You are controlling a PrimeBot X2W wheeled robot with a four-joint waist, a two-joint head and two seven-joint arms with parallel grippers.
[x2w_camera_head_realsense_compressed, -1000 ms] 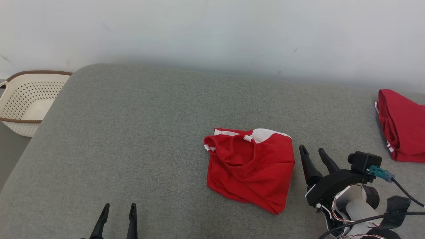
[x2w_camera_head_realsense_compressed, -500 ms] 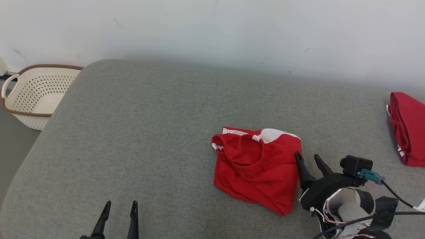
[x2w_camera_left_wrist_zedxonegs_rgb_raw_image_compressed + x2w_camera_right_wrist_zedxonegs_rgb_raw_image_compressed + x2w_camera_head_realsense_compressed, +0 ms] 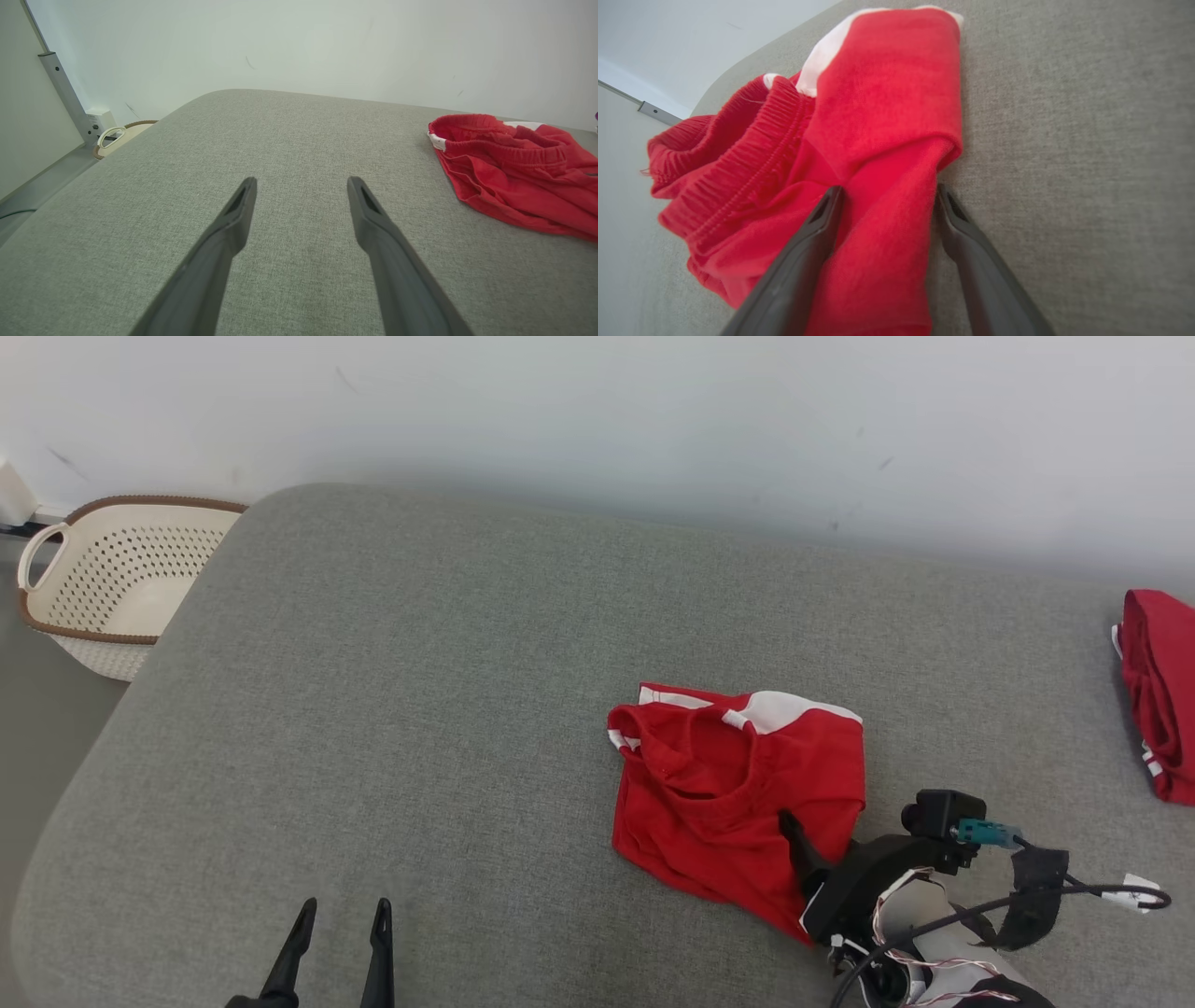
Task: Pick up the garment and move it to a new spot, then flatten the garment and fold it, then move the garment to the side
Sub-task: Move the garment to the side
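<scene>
The garment [image 3: 738,784], a pair of red shorts with white trim, lies folded and rumpled on the grey cushion [image 3: 420,709], right of centre. My right gripper [image 3: 812,831] is at its lower right edge, open. In the right wrist view the gripper [image 3: 887,196] straddles a thick fold of the garment [image 3: 878,93]: one finger rests on the red cloth, the other on the cushion beside it. My left gripper [image 3: 344,910] stands open over bare cushion at the lower left. In the left wrist view the gripper [image 3: 301,184] is empty and the garment [image 3: 514,163] lies well off to the right.
A second red garment [image 3: 1158,691] lies folded at the cushion's far right edge. A cream perforated basket [image 3: 112,579] stands on the floor past the cushion's left corner. A white wall runs behind. The cushion's left half is bare grey fabric.
My right gripper has slid left from beside the garment onto its right edge, so the fold now sits between the fingers. The head camera has shifted too. The left gripper is unchanged.
</scene>
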